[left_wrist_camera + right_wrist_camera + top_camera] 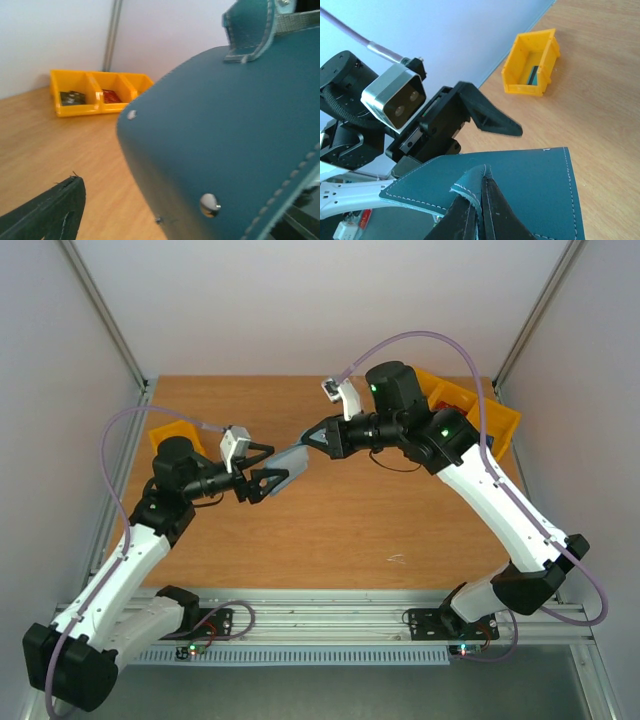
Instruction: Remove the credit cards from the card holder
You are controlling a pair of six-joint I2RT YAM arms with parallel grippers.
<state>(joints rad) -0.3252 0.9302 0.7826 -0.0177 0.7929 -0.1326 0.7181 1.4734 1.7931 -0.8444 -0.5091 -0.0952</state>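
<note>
The teal-blue card holder (290, 462) hangs in the air between my two grippers, above the wooden table. My right gripper (312, 437) is shut on a small stitched flap of it, seen pinched between the fingers in the right wrist view (484, 181). My left gripper (265, 468) is open. One of its fingers (490, 117) stands clear above the holder (530, 185); the other is at its edge. In the left wrist view the holder (225, 125) fills the right side, with one finger (55, 210) apart from it at lower left. No credit cards show.
A yellow bin (175, 435) stands at the table's left edge, also in the right wrist view (532, 67). A row of yellow bins (470, 410) sits at the back right; the left wrist view (100, 92) shows black and red objects in them.
</note>
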